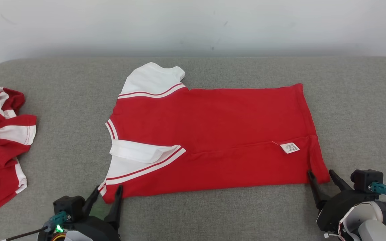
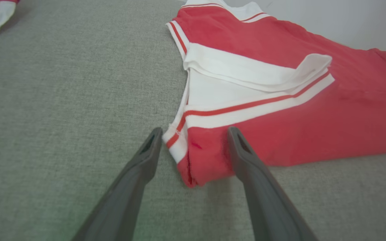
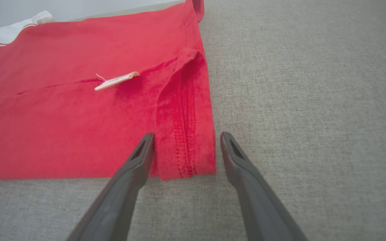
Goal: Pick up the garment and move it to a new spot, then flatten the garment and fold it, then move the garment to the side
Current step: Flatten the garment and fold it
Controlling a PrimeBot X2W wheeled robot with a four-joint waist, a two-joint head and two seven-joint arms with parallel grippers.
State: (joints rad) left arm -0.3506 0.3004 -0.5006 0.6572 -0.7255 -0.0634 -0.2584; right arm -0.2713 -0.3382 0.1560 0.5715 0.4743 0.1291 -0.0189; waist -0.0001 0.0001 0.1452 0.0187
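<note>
The red garment [image 1: 213, 134] lies flat across the grey cushion, collar end to the left, hem to the right, with white sleeve panels, stripe trim and a small white label [image 1: 290, 148]. Its near long edge is folded over onto the body. My left gripper [image 1: 108, 191] is open, its fingers straddling the near left corner [image 2: 193, 157] of the garment. On the other side, my right gripper [image 1: 320, 174] is open too, astride the near right hem corner [image 3: 186, 147]. Neither pair of fingers has closed on the cloth.
A second red-and-white garment [image 1: 0, 144] lies crumpled at the cushion's left edge. The grey cushion [image 1: 364, 117] spreads wide to the right and along the front. A pale wall [image 1: 193, 26] runs behind it.
</note>
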